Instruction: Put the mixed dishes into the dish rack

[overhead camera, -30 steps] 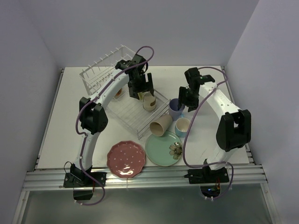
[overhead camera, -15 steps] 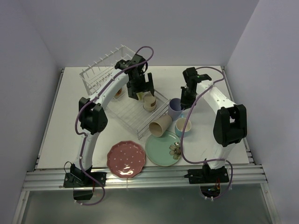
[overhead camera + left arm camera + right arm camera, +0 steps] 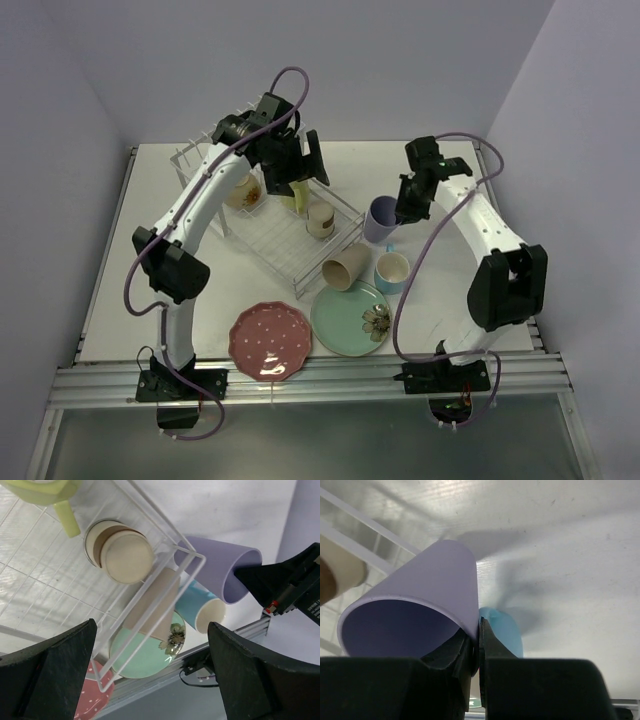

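Observation:
My right gripper (image 3: 404, 205) (image 3: 477, 641) is shut on the rim of the lavender cup (image 3: 380, 218) (image 3: 420, 600), one finger inside and one outside. The cup hangs tilted above the light-blue cup (image 3: 392, 270) (image 3: 504, 629). My left gripper (image 3: 297, 168) (image 3: 155, 680) is open and empty above the dish rack (image 3: 278, 238) (image 3: 40, 580). On the rack's tray stand an upturned cream cup (image 3: 320, 218) (image 3: 122, 554) and a yellow cup (image 3: 42, 490). A beige cup (image 3: 345, 268) (image 3: 155, 605) lies on its side beside the rack.
The mint-green plate (image 3: 350, 318) (image 3: 145, 655) and the pink dotted plate (image 3: 270, 340) (image 3: 92, 700) lie near the table's front edge. A cream cup (image 3: 243, 190) sits under the rack's raised peg tier (image 3: 210, 160). Walls close in behind and on both sides.
My right gripper has shut on the lavender cup's rim and lifted it tilted off the table. My left gripper has opened wide and drawn up and back from the cream cup.

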`<state>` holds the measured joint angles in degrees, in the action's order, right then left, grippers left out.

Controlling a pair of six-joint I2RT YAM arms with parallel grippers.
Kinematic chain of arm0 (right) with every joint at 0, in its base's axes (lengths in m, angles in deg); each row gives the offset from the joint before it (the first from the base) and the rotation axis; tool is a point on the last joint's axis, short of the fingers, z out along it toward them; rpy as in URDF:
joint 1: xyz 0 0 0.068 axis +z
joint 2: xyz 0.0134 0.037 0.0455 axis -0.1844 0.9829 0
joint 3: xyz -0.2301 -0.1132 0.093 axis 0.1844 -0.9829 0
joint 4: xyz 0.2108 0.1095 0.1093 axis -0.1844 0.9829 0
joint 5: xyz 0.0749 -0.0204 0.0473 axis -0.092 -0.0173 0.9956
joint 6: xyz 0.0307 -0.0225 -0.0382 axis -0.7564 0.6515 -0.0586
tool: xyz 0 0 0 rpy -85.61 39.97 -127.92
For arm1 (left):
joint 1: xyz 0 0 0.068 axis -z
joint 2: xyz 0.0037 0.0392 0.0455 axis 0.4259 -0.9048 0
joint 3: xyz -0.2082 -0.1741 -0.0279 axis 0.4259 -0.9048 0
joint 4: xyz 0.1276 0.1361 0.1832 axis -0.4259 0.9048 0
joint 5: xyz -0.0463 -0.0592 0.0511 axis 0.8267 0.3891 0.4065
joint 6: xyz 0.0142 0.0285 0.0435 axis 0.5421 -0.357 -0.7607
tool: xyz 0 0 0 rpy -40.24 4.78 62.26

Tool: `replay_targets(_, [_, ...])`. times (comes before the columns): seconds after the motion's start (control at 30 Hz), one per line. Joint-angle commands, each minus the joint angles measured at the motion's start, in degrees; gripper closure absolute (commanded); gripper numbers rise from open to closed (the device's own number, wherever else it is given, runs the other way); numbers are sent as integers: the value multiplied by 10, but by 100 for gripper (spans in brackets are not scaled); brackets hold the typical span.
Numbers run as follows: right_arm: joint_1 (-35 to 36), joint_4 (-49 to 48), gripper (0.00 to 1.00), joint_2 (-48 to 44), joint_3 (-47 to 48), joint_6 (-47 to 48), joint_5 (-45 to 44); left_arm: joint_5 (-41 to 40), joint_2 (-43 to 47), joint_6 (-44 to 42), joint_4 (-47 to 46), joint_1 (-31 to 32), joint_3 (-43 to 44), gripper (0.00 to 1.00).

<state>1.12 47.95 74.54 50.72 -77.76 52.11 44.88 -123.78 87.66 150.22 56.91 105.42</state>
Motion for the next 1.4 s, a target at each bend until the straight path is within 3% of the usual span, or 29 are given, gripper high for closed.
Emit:
replay_targets(0.0, [-20,-19,100,-68,30,-23,-8,25,33,8,-14,2,15,1])
replay_targets(0.13, [-39,0,100,-125,58,-30,-2,55,53,7,-28,0,6,1])
replay_targets(0.27, [-68,22,100,-162,111,-36,83,150,94,16,-81,-10,-22,1])
replay_targets(0.33, [-86,26,100,-176,116,-56,178,226,117,30,-124,-21,-69,1])
replay_targets(0.5, [-101,-9,100,-200,78,-117,359,329,216,106,-348,-45,-199,1])
replay_targets(0.67, [-98,-84,100,-228,17,-210,507,358,247,107,-388,-60,-254,1])
replay_targets(0.8, [-85,-145,100,-231,-8,-257,555,418,261,124,-447,-60,-283,1])
replay_targets(1.13, [-58,-271,100,-223,-11,-390,623,448,268,109,-444,-60,-280,1])
replay_targets(1.37, [-52,-323,100,-204,-16,-425,629,494,292,168,-556,-60,-315,1])
